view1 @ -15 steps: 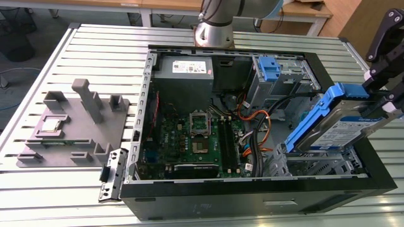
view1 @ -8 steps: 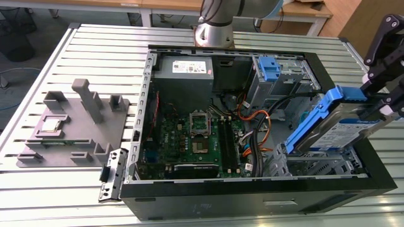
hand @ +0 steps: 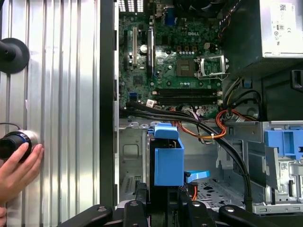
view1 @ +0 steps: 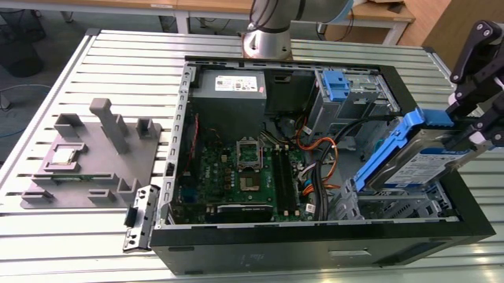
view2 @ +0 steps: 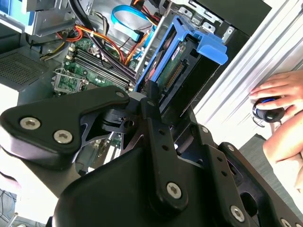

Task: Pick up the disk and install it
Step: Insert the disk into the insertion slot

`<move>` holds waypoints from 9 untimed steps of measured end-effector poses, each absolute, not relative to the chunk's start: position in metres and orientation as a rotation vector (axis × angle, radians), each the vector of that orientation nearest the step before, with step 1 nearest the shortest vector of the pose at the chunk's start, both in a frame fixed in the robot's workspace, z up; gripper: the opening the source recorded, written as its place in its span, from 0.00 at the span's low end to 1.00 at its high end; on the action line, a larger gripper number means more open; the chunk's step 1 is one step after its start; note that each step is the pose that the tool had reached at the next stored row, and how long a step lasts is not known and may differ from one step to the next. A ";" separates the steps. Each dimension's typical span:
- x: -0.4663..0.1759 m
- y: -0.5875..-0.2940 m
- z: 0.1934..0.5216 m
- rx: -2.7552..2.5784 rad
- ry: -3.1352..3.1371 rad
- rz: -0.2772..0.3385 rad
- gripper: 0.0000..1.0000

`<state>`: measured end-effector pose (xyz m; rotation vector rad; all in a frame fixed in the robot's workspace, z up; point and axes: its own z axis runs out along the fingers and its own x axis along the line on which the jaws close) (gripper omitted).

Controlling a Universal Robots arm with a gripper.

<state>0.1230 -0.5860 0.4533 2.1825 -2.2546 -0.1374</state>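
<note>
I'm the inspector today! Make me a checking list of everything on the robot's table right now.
Surface: slatted metal table, carrying an open computer case.
Job's things: the disk, in its blue frame, tilted in the air above the case, not yet seated.
Clutter: grey parts holder with a small chip, at the exterior view's left.
Grippers: the claw is shut on the disk.
Cables: orange and black cables inside the case, beside the green board.
Surroundings: a person's hand touches a dark round object beside the case; wooden desks behind.
</note>
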 end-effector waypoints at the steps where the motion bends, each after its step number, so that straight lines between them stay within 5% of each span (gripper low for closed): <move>1: 0.123 -0.586 0.453 2.183 -2.255 -0.137 0.35; 9: 0.123 -0.585 0.448 2.182 -2.255 -0.137 0.35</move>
